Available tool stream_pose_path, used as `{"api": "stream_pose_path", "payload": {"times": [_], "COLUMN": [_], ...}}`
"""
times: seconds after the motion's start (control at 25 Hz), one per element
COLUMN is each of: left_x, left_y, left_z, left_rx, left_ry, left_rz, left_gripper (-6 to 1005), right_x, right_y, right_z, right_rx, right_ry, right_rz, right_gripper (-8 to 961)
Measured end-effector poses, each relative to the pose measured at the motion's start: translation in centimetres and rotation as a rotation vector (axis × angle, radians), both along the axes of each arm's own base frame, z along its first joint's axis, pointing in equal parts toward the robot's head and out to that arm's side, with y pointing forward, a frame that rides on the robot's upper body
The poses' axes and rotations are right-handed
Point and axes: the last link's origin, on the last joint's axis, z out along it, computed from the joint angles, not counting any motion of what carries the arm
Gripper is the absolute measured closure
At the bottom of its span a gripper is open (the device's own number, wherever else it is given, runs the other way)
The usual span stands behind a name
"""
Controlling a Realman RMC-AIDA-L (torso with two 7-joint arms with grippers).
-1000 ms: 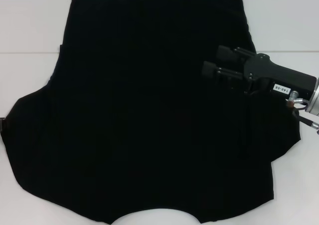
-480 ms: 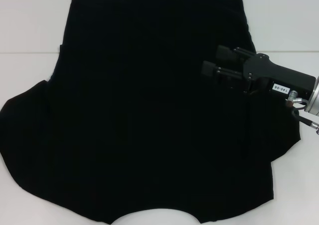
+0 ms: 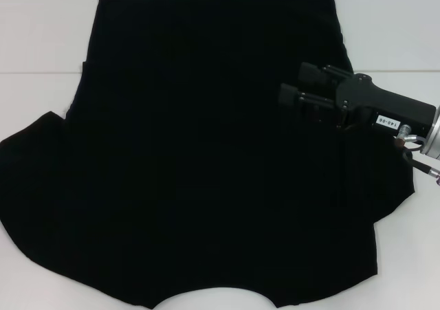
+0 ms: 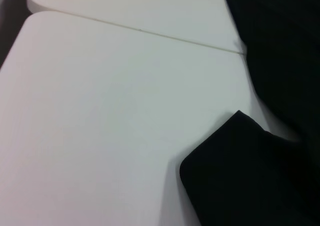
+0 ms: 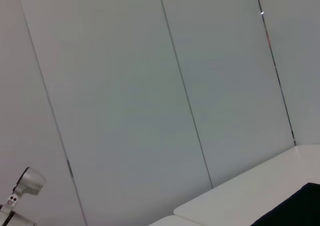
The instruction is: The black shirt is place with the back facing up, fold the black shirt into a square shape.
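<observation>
Fabric covers most of the head view: the black shirt [image 3: 206, 165] lies spread flat on the white table [image 3: 41, 35], its straight edge at the far side and its curved edge at the near side, running out of the picture at the left. One sleeve reaches toward the robot's left edge of the table, the other toward the right, where faint creases show in the cloth. No print is visible on the upward side. The right end effector [image 3: 294, 86] hangs over the shirt's right portion, its black body angled in from the right on a silver arm, its two fingers [image 3: 306, 71] standing apart with nothing between them; it does not touch the cloth. The left end effector does not show in any view. The left wrist view shows a rounded corner of the shirt's left sleeve lying on bare table, with a seam line crossing the tabletop beyond it. The right wrist view looks mostly at a pale panelled wall [image 5: 150, 85], with a strip of table and a small dark corner of shirt at one edge.
</observation>
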Motion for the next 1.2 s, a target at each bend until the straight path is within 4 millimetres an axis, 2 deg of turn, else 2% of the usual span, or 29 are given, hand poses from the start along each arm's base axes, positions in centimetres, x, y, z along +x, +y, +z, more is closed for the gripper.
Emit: {"api": "stream_pose_path", "payload": {"times": [1.2], "left_x": [-0.5], "left_y": [-1.7], "left_z": [0.7], "left_rx": [0.008], "left_ry": [-0.073], "left_rz": [0.029], "left_gripper": [998], "right_x": [0.1], "right_y": [0.1], "right_z": [0.0], "right_rx": [0.005], "right_ry": [-0.005], "right_rz": [-0.007], "right_gripper": [127]}}
